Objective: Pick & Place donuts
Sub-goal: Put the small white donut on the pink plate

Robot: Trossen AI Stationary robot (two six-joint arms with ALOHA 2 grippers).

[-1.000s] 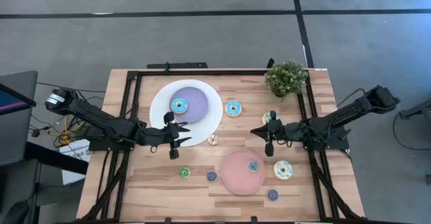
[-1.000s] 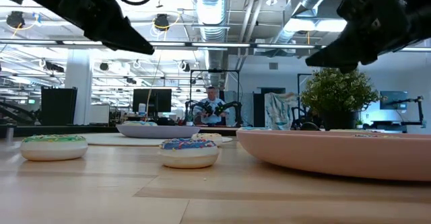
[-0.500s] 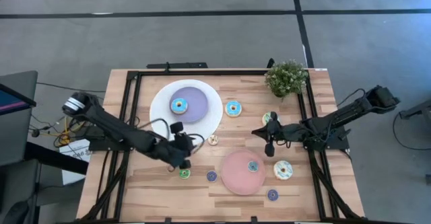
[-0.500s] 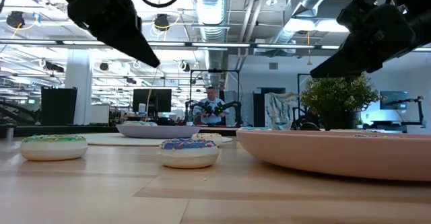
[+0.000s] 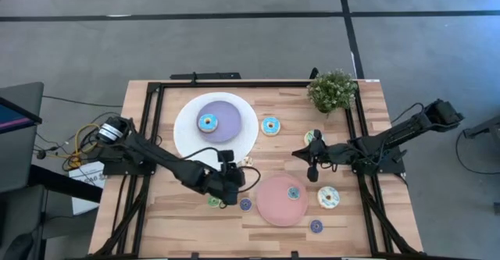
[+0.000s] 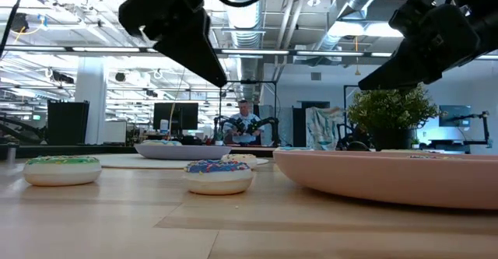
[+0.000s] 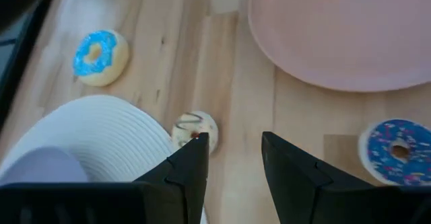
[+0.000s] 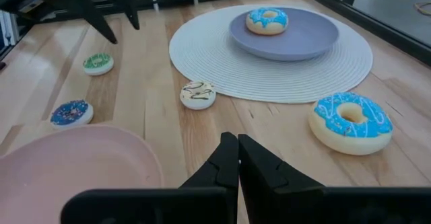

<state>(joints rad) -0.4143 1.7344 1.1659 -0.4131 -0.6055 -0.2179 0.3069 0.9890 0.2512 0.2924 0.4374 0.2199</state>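
Note:
My left gripper (image 5: 239, 175) (image 7: 234, 143) hovers open above the table between the white mat and the pink plate. The tan mini donut (image 7: 194, 128) (image 5: 247, 162) lies flat on the wood just past one fingertip, untouched. A purple mini donut (image 7: 397, 150) (image 5: 245, 204) and a green one (image 5: 213, 202) lie nearer the near edge. My right gripper (image 5: 312, 169) (image 8: 237, 150) waits shut above the table, right of centre, over a partly hidden cream-green donut (image 5: 312, 137). A blue-iced donut (image 8: 350, 120) (image 5: 270, 125) lies ahead of it.
A white mat (image 5: 244, 139) carries a lilac plate (image 5: 226, 118) with a blue donut (image 5: 207, 122). The pink plate (image 5: 273, 209) holds a teal mini donut (image 5: 293, 193). A cream-green donut (image 5: 328, 197) and a purple mini (image 5: 316, 226) lie beside it. A potted plant (image 5: 332, 90) stands at the far right corner.
My left arm has reached out and swung from the near edge of the white mat toward the table's right and slightly nearer, ending close to the tan mini donut. The right arm and all donuts have stayed where they were.

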